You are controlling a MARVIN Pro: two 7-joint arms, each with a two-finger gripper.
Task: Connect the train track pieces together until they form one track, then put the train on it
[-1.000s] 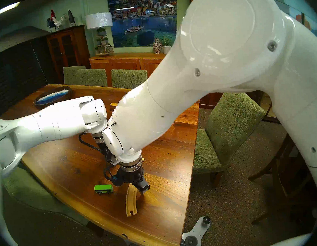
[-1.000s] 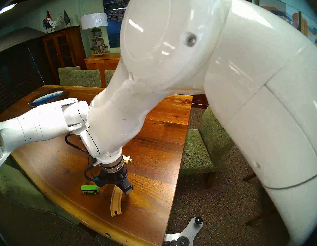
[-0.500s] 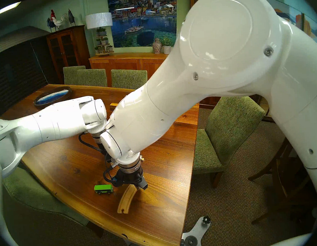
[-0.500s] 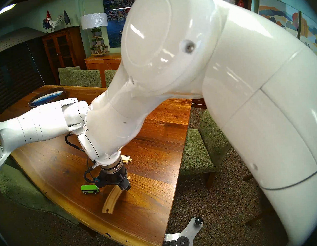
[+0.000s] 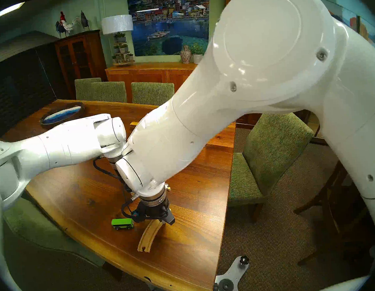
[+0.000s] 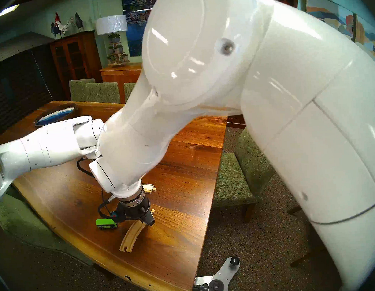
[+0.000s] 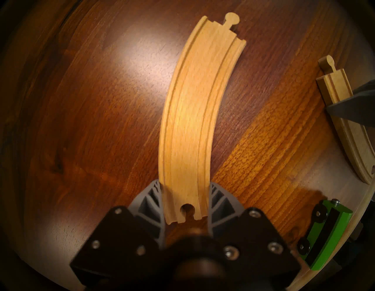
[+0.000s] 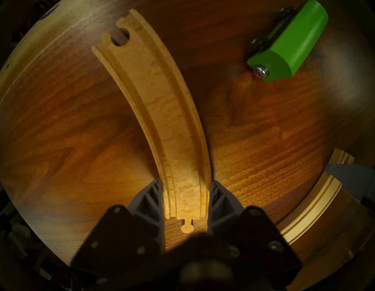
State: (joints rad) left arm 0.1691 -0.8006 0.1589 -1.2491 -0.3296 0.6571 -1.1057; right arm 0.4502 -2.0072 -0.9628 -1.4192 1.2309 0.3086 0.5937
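Grippers each clamp one curved track piece flat on the table [image 5: 200, 252], left gripper [image 7: 185, 203] at the socket end [image 7: 187, 210], right gripper [image 8: 185, 203] at the peg end [image 8: 187, 227], probably for mating, green train [image 5: 122, 223] waiting beside them.

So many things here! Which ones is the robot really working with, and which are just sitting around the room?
Working with:
- near track piece, gripped by the right fingers
- far track piece, gripped by the left fingers
- green train

Just sitting around:
- oval blue dish
- green chairs
- lamp
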